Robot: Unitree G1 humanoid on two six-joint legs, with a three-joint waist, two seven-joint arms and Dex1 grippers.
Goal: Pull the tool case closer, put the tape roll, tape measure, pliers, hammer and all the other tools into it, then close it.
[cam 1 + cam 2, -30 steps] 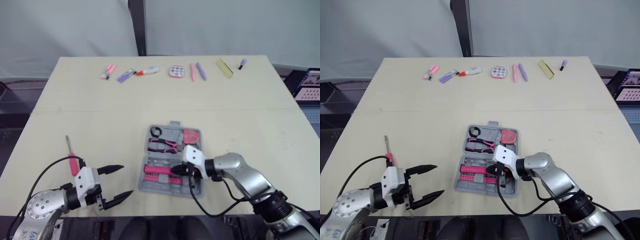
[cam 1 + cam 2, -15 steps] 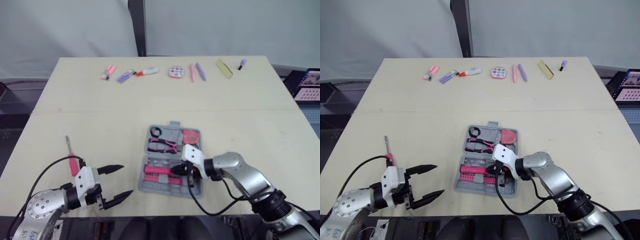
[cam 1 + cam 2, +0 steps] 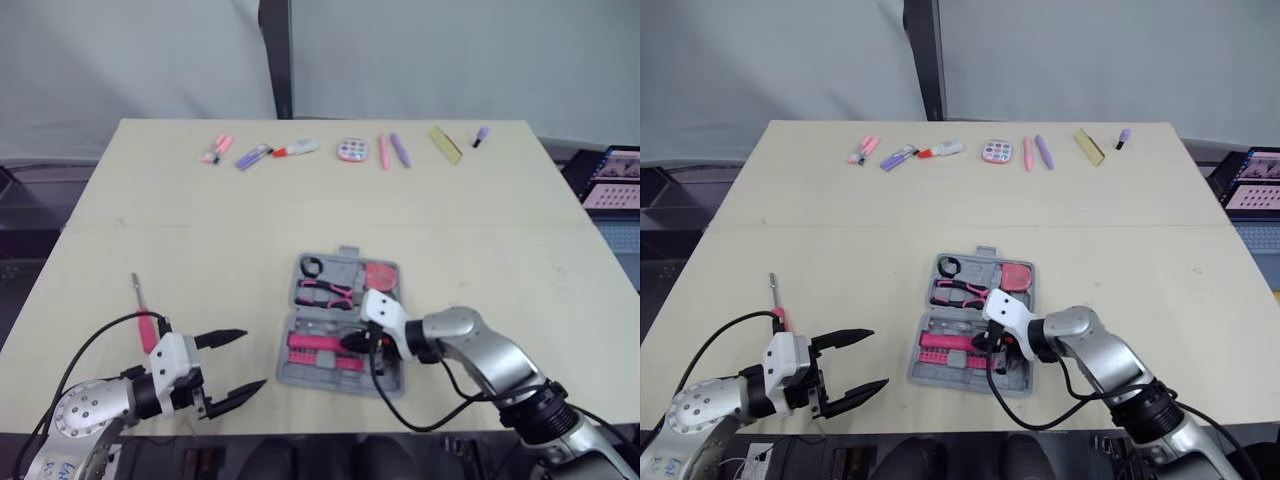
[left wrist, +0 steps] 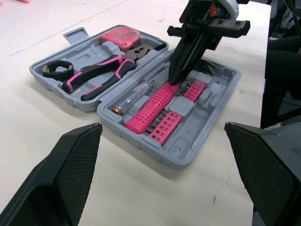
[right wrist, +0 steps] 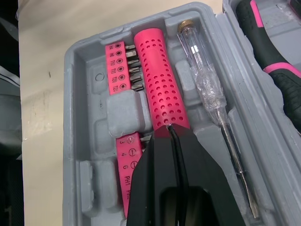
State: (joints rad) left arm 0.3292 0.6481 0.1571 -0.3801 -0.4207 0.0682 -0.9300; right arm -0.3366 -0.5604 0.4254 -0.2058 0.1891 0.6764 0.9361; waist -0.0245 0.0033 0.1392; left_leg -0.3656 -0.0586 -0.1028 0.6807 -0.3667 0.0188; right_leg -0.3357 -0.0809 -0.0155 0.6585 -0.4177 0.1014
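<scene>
The grey tool case [image 3: 288, 374] lies open near the table's front edge. Its far half holds a black tape roll [image 3: 312, 265], pink-handled pliers [image 3: 325, 292] and a red tape measure [image 3: 381, 275]. The near half holds a pink perforated handle [image 5: 160, 80], a clear tester screwdriver [image 5: 204, 80] and pink bit strips [image 5: 118, 66]. My right gripper [image 5: 170, 128] is shut, its tips touching the end of the pink handle. My left gripper [image 3: 253, 360] hangs open at the front left, apart from the case. Just behind it, a pink screwdriver [image 3: 145, 318] lies on the table.
Small items line the table's far edge: pink and purple markers [image 3: 240, 152], a round palette [image 3: 351, 150], two pens [image 3: 392, 150], a yellow bar [image 3: 448, 142]. A screen [image 3: 612, 190] stands off the table's right side. Bare tabletop lies between the case and that row.
The head view has tilted slightly, so the far row sits lower. My right gripper's tips stay at the pink handle, hardly moved. The left gripper has not moved.
</scene>
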